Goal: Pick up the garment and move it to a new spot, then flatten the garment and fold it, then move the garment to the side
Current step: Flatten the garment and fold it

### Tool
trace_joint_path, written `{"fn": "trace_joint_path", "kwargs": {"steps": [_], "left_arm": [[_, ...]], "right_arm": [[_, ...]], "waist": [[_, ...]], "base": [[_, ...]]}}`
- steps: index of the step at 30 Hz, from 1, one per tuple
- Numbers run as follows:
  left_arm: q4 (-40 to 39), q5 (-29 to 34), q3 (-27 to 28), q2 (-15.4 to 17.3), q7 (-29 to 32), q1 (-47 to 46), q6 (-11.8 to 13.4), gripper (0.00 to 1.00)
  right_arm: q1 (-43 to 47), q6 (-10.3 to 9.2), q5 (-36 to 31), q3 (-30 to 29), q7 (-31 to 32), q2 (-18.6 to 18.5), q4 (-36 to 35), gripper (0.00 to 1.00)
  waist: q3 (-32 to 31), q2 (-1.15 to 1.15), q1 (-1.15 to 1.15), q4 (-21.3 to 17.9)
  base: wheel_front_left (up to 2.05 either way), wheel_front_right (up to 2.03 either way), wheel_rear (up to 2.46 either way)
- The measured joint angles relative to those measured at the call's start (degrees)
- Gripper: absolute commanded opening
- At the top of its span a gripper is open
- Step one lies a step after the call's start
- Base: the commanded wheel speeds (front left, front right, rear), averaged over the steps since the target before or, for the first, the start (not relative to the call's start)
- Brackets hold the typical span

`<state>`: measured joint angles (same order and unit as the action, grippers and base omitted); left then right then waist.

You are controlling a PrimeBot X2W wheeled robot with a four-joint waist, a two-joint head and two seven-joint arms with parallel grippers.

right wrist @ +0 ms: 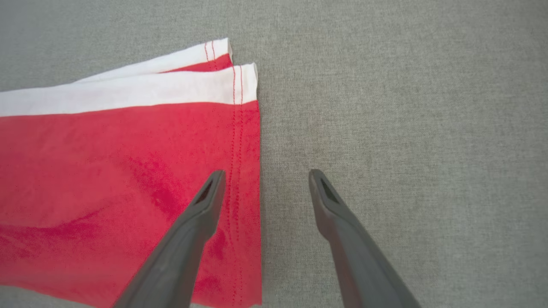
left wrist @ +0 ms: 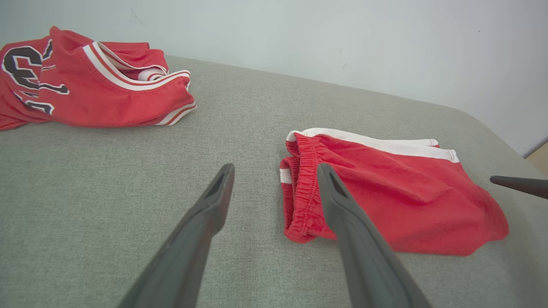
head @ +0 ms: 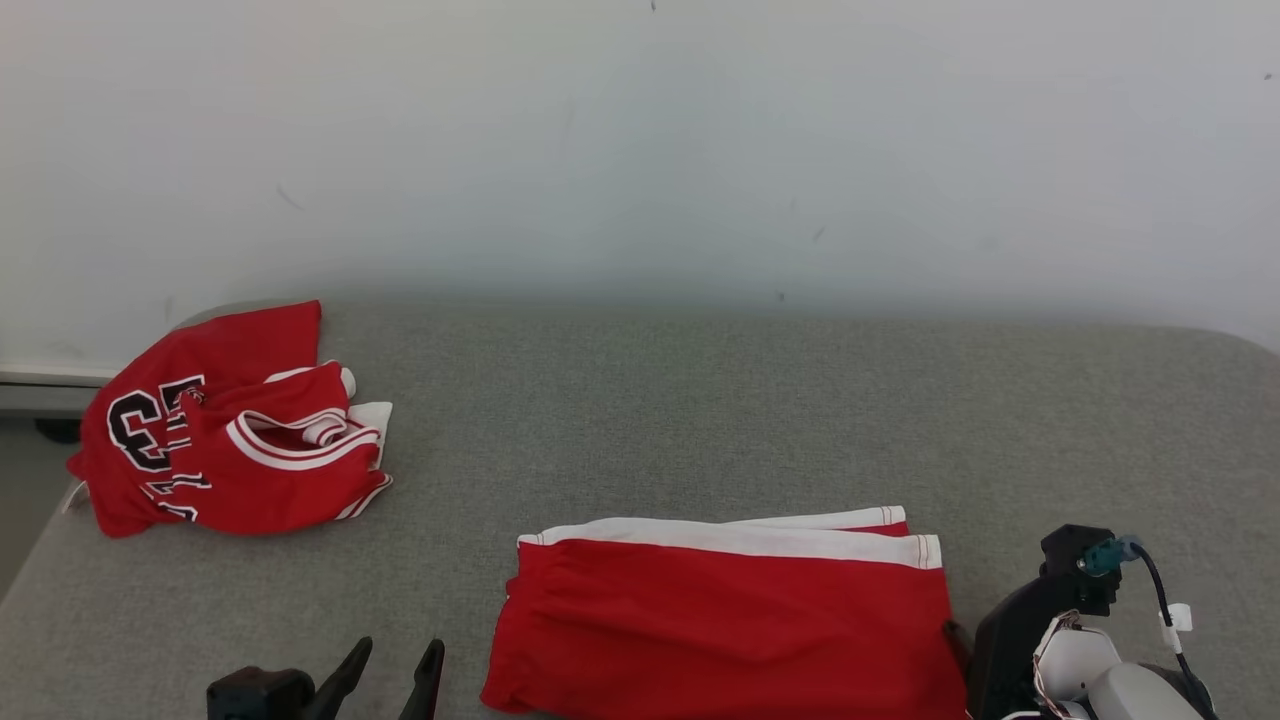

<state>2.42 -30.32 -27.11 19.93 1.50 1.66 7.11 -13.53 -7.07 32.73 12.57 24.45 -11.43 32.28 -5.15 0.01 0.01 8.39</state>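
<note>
Right wrist view | right fingers (right wrist: 201, 209) apart, straddling shorts (right wrist: 107, 162) hem | left fingers (left wrist: 214, 201) apart

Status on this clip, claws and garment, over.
Left claw open, right claw open, both empty. Red shorts folded flat between them, unheld. Crumpled jersey far left, clear of shorts.

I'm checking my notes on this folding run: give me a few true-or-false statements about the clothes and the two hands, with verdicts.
1. The red shorts lie flat on the grey fabric surface. True.
2. The red jersey is neatly folded. False: it lies crumpled.
3. The left hand grips the shorts' waistband. False: it is open, holding nothing.
4. The right hand is open at the shorts' hem. True.
</note>
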Motion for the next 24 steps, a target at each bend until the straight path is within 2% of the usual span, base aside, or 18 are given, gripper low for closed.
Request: {"fn": "trace_joint_path", "kwargs": {"steps": [11, 24], "left_arm": [[-1.0, 0.4, -0.4, -0.6, 1.8, -1.1, 0.0, 1.0], [-1.3, 0.8, -1.4, -1.4, 3.6, -3.0, 0.0, 1.0]], "right_arm": [[-2.9, -0.01, 2.5, -1.8, 1.8, 2.9, 7.5, 1.0], [-7.3, -0.01, 3.7, -5.4, 0.7, 2.3, 13.3, 1.0]], "waist": [[1.5, 0.0, 0.0, 2.6], [3.2, 0.0, 0.0, 5.3]], "base": [[0.0, 0.0, 0.0], [0.0, 0.0, 0.0]]}}
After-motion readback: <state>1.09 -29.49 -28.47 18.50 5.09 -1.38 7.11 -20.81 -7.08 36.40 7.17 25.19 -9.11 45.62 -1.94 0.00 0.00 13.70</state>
